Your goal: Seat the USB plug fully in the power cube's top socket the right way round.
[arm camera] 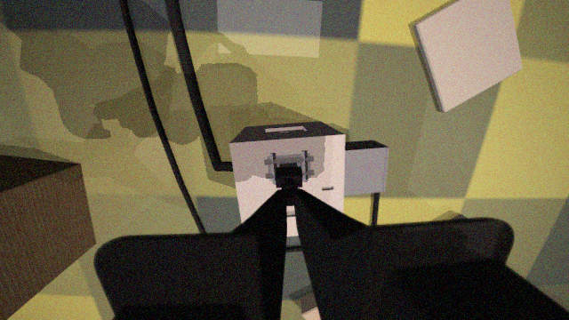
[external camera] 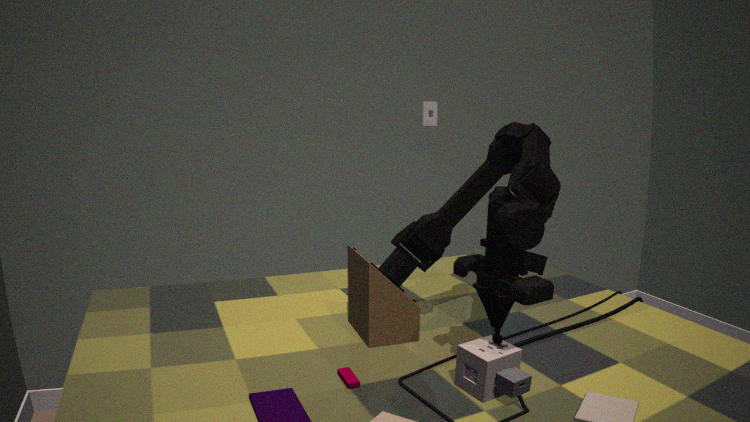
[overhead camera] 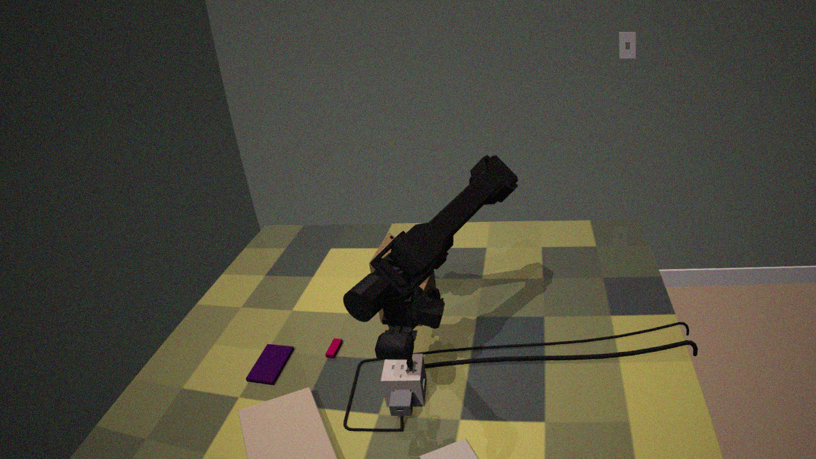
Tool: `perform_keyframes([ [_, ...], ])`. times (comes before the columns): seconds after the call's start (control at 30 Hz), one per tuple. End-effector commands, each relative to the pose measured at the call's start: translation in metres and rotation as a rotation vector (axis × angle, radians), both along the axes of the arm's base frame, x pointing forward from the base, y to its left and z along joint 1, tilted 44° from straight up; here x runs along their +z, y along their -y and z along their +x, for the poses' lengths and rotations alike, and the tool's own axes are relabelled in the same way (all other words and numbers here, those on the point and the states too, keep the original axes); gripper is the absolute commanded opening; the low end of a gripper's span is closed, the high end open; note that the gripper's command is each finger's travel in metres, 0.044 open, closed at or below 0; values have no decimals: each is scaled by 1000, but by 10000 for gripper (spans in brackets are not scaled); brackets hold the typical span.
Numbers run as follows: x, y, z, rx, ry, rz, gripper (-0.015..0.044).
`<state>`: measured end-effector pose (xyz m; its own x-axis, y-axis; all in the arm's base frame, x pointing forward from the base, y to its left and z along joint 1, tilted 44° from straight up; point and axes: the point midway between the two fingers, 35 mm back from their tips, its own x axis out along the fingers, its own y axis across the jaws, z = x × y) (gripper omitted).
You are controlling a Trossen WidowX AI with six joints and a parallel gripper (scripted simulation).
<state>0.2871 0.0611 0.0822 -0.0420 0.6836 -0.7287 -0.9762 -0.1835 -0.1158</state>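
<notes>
The black tool (arm camera: 289, 196) was closed on the small black USB plug (arm camera: 288, 174). The plug stood atop the white power cube (arm camera: 288, 178), just beside a grey adapter block (arm camera: 365, 171).

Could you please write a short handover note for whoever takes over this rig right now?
Gripper: shut on the USB plug, fingers pointing straight down over the power cube.
Plug: upright in the cube's top socket, not yet pulled out or turned; how deep it sits cannot be told.
Nearby: pink block, purple slab, brown wedge and black cables all on the table.
Done: approach and grasp.
Left: lift the plug out, turn it round, seat it fully, release, move the arm clear.
</notes>
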Motion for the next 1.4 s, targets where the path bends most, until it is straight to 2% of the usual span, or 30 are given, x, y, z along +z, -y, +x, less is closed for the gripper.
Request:
perform_keyframes([
  [0.0, 0, 0, 0, 0, 0, 0, 0],
  [1.37, 13, 12, 1, 0, 0, -1, 0],
])
